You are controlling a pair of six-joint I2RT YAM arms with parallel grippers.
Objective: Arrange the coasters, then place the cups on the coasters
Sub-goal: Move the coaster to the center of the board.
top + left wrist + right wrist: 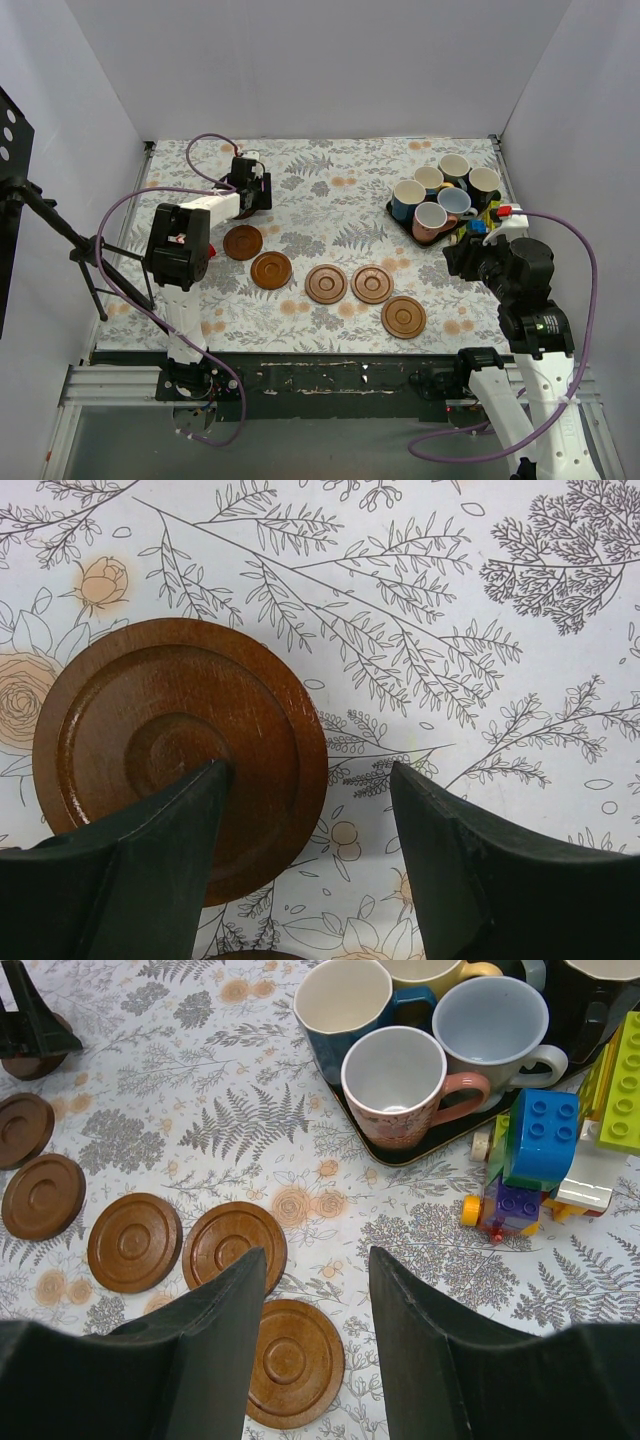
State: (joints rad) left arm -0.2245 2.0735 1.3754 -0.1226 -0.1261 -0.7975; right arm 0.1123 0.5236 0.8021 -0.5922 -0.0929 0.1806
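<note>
Five reddish-brown coasters lie in a loose row across the cloth, from one (243,242) on the left to one (403,317) on the right. A sixth coaster (180,760) lies under my left gripper (310,775), which is open; its left finger (150,870) hangs over the disc and nothing is held. Several cups stand together on a dark tray (397,214), among them a pink cup (395,1085), a dark blue cup (340,1005) and a light blue cup (490,1025). My right gripper (315,1255) is open and empty high up beside the toy blocks.
Colourful toy blocks (540,1150) lie beside the tray on its near right. White walls close the table at the back and both sides. A black stand (60,240) is in front of the left wall. The left arm's cable (200,150) loops over the back left.
</note>
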